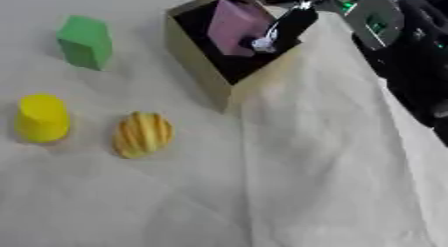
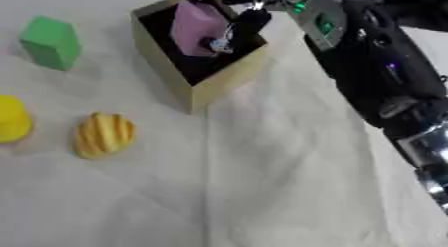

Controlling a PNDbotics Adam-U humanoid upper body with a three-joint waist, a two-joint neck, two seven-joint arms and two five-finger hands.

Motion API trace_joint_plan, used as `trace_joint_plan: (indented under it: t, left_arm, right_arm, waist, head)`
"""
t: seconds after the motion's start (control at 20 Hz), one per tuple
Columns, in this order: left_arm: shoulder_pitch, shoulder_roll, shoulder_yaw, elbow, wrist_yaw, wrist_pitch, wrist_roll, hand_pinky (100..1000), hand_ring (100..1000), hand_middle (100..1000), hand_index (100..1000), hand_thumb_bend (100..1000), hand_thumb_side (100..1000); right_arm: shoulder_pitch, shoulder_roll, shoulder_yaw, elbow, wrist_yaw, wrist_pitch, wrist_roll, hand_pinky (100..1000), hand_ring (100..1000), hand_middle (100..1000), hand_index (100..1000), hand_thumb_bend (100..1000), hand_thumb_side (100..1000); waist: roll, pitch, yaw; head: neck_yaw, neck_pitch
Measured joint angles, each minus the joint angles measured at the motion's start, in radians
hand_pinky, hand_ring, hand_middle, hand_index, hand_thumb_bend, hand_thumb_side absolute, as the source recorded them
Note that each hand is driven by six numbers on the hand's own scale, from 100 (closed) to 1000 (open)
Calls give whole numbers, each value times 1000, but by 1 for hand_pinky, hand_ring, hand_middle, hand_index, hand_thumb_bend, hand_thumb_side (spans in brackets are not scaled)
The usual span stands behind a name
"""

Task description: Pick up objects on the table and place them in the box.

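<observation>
A tan cardboard box [image 1: 199,58] with a dark inside stands at the top centre of the table. A pink block [image 1: 230,25] sits tilted inside it. My right hand [image 1: 292,22], black with a silver tip, reaches down into the box from the upper right and lies against the pink block's right side. It is not gripping the block. On the cloth to the left lie a green block [image 1: 86,42], a yellow cup-shaped piece [image 1: 41,118] and a yellow ridged oval object [image 1: 143,134]. My left hand shows in neither view.
My right arm [image 2: 385,76], black with silver joints, runs along the right side down to the lower right edge. A white cloth [image 1: 306,181] with folds covers the table. The three loose objects lie apart from one another, left of the box.
</observation>
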Motion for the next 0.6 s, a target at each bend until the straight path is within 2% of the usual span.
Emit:
trace_joint_plan:
  t: [0.05, 0.1, 0.15, 0.2, 0.25, 0.3, 0.35, 0.45, 0.6]
  left_arm:
    - [0, 0, 0, 0, 0, 0, 0, 803, 866, 794, 866, 565, 799]
    - [0, 0, 0, 0, 0, 0, 0, 803, 866, 794, 866, 565, 798]
    - [0, 0, 0, 0, 0, 0, 0, 803, 866, 794, 866, 564, 790]
    - [0, 0, 0, 0, 0, 0, 0, 804, 866, 794, 867, 565, 787]
    - [0, 0, 0, 0, 0, 0, 0, 804, 866, 794, 867, 566, 785]
    - [0, 0, 0, 0, 1, 0, 0, 804, 866, 794, 867, 566, 785]
    - [0, 0, 0, 0, 1, -1, -1, 804, 866, 794, 867, 567, 785]
    - [0, 0, 0, 0, 2, -1, -1, 804, 866, 794, 867, 566, 786]
    - [0, 0, 0, 0, 4, -1, -1, 804, 866, 794, 867, 566, 786]
  right_arm:
    - [0, 0, 0, 0, 0, 0, 0, 968, 1000, 922, 956, 272, 388]
    - [0, 0, 0, 0, -1, 0, 1, 970, 1000, 916, 961, 379, 226]
    - [0, 0, 0, 0, -5, -1, 3, 979, 1000, 912, 969, 417, 100]
    - [0, 0, 0, 0, -10, 1, 5, 985, 1000, 911, 962, 390, 100]
    - [0, 0, 0, 0, -15, 3, 8, 1000, 1000, 947, 978, 374, 100]
    - [0, 0, 0, 0, -20, 6, 10, 1000, 1000, 1000, 1000, 396, 100]
    - [0, 0, 0, 0, -24, 9, 12, 1000, 1000, 1000, 1000, 433, 100]
    - [1, 0, 1, 0, -30, 10, 22, 1000, 1000, 1000, 1000, 520, 162]
    - [7, 0, 1, 0, -36, 2, 43, 1000, 1000, 1000, 1000, 512, 190]
  waist:
    - [0, 0, 0]
    - [0, 0, -1]
    - [0, 0, -1]
    - [0, 0, -1]
    - [0, -1, -1]
    - [1, -1, -1]
    - [1, -1, -2]
    - [1, -1, -2]
    - [1, -1, -5]
  head:
    - [0, 0]
    - [0, 0]
    - [0, 0]
    - [0, 1]
    - [0, 1]
    - [0, 1]
    - [0, 1]
    - [0, 1]
    - [0, 2]
